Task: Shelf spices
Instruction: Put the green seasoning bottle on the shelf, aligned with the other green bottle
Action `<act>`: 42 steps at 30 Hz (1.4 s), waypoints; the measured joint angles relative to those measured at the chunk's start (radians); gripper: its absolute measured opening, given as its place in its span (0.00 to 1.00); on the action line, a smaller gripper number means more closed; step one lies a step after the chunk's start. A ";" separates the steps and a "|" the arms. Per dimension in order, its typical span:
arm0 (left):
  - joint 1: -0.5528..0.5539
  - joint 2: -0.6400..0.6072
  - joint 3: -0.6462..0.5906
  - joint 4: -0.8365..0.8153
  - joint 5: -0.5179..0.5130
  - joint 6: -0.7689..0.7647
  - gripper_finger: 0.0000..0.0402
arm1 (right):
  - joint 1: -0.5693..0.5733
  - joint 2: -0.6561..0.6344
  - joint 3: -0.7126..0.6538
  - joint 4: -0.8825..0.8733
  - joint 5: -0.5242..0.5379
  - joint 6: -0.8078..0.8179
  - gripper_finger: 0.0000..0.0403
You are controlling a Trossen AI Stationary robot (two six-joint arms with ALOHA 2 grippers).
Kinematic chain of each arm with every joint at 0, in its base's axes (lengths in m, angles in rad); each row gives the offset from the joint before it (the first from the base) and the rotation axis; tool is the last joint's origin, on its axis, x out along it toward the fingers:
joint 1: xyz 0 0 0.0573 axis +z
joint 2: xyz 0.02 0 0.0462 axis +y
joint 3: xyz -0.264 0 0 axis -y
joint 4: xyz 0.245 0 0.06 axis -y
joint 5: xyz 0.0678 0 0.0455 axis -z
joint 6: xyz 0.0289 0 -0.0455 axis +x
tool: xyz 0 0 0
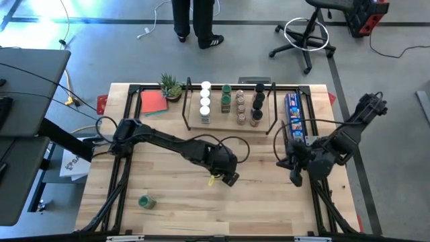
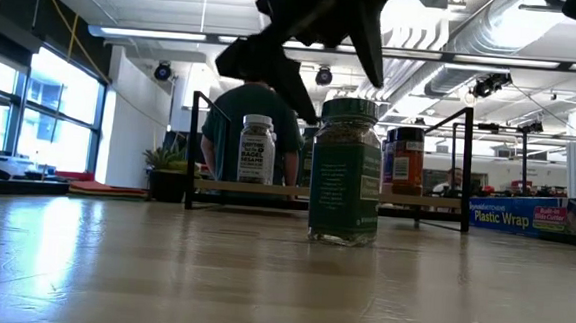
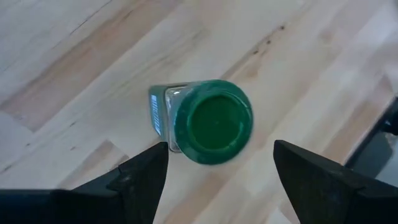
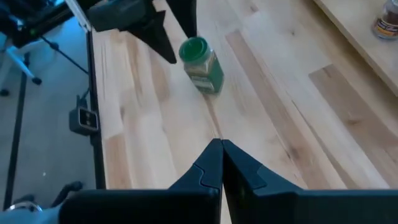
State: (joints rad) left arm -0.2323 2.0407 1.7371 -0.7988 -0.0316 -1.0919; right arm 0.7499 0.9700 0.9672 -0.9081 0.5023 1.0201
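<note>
Pickup step in hand: left gripper [image 3: 214, 165] hovering open above upright green-lidded glass spice jar [image 3: 208, 121] mid-table, near of low light-wood shelf [image 1: 229, 126]; right gripper [image 4: 221, 163] closed, waiting right; next, descend and close on lid.

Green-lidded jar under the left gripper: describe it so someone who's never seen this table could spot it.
On the table, in front of the shelf, the open left gripper hangs near the middle. Below it a green-lidded jar stands upright on bare wood. It's off the shelf, unlike the shelved jars, and the only other loose jar sits front-left.
</note>
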 joint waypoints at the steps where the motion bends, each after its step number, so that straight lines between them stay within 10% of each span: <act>1: -0.001 0.009 0.000 0.004 -0.009 -0.004 0.71 | 0.010 -0.006 0.000 -0.012 0.003 0.001 0.00; 15: -0.004 0.084 0.001 -0.015 -0.063 0.022 0.70 | 0.065 -0.079 0.000 -0.135 0.113 0.107 0.00; 31: 0.026 0.077 0.002 0.015 -0.029 0.093 0.47 | 0.043 -0.079 0.000 -0.167 0.232 0.208 0.00; 42: 0.102 0.073 0.311 -0.280 -0.067 0.596 0.47 | 0.022 -0.078 0.000 -0.168 0.231 0.240 0.00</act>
State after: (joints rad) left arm -0.1307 2.1138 2.0480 -1.0785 -0.0984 -0.4962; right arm 0.7719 0.8921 0.9668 -1.0760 0.7330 1.2602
